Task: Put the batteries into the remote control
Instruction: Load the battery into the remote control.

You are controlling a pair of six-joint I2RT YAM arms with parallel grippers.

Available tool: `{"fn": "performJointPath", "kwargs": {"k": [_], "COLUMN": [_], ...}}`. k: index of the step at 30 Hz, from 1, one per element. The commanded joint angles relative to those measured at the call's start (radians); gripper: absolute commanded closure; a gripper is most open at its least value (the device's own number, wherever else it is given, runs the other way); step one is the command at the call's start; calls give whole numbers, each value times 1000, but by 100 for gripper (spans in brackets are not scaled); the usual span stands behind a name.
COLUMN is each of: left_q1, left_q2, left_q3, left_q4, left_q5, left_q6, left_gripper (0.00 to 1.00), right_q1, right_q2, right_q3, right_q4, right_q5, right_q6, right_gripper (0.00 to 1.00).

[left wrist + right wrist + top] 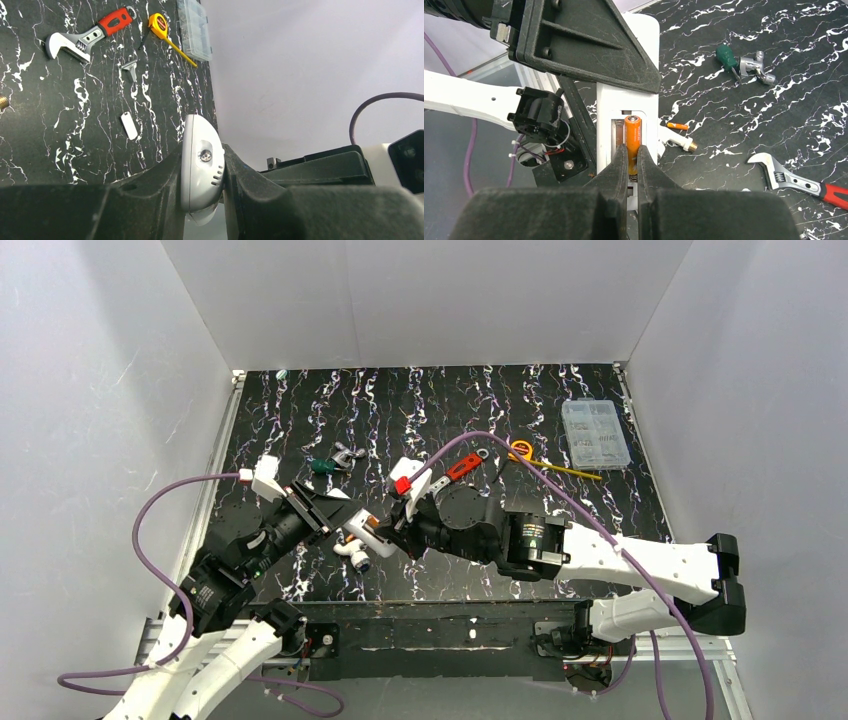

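Observation:
My left gripper (pixel 202 172) is shut on the white remote control (pixel 201 155), clamping its rounded end edge-on between both fingers. In the right wrist view the remote control (pixel 628 102) shows its open battery recess, held up off the table by the left gripper's black finger (pixel 584 45). One orange battery (pixel 633 137) lies lengthwise in that recess, and my right gripper (pixel 633 167) is shut on its lower end. A second battery (pixel 677 126) lies loose on the black table beside the remote. From above, the two grippers meet over the remote control (pixel 360 530).
A white tube tool with a brass tip (pixel 679 141) lies beside the loose battery. The small flat white cover (pixel 129 125), red-handled wrench (pixel 90 35), yellow tape measure (pixel 160 25) and clear parts box (pixel 595 433) lie farther out. A green-handled tool (pixel 322 466) sits at the back left.

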Motion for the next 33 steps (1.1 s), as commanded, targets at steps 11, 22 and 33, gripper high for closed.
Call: {"fn": "performJointPath", "kwargs": {"k": [11, 22, 33], "left_q1": [1, 1, 0], "left_q2": [-6, -6, 0], "left_q3": [-15, -23, -30], "left_q4": [97, 106, 121], "left_q5": [15, 18, 27], "left_q6": [-33, -36, -45], "left_gripper": [100, 100, 100], "right_q1": [2, 2, 2], "right_q2": [26, 29, 28], "right_q3": [42, 38, 36], "right_q4": [-30, -33, -35], "right_q5": [61, 59, 74], "right_q6": [-46, -50, -60], "right_gripper": [84, 76, 72]}}
